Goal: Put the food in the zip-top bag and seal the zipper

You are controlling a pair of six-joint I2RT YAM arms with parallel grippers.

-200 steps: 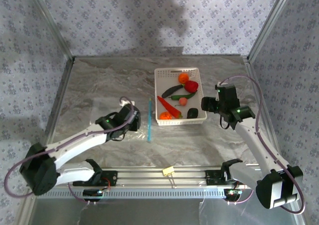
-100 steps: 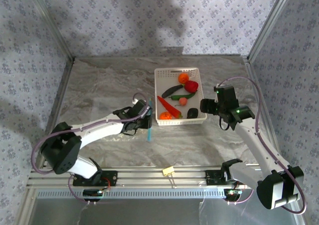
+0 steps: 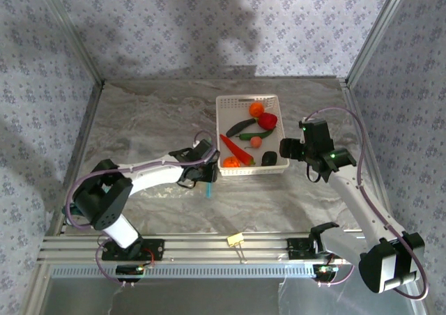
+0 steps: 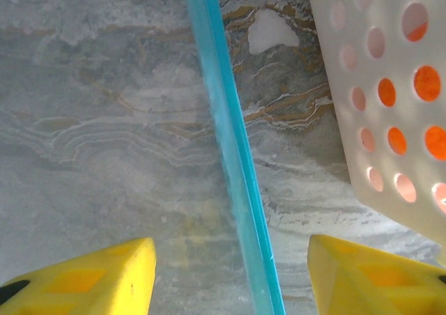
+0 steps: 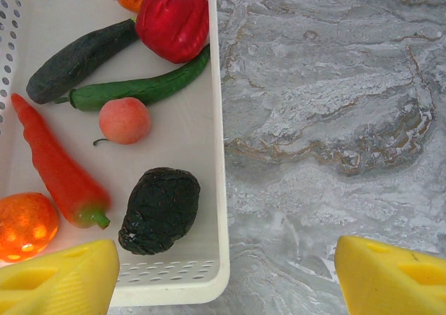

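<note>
left claw (image 4: pixel 230 259) swung right to zipper (image 4: pixel 223 120), spread astride it, empty | zipper just beside basket (image 5: pixel 217 189) | right claw (image 5: pixel 226 259) unmoved, agape, empty | food (image 5: pixel 59 165) unbagged, in basket | next, likely: pinch zipper

Marbled table (image 3: pixel 139 120) — 1 white basket (image 3: pixel 237 99) and a zip-top bag (image 4: pixel 226 155), seemingly flat, lie on it.

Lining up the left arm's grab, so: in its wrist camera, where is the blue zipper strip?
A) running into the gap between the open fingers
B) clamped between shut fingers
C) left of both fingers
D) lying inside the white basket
A: in the left wrist view the zipper runs down between the two yellow fingers of the left gripper, which stand apart, with the basket to its right.
</note>
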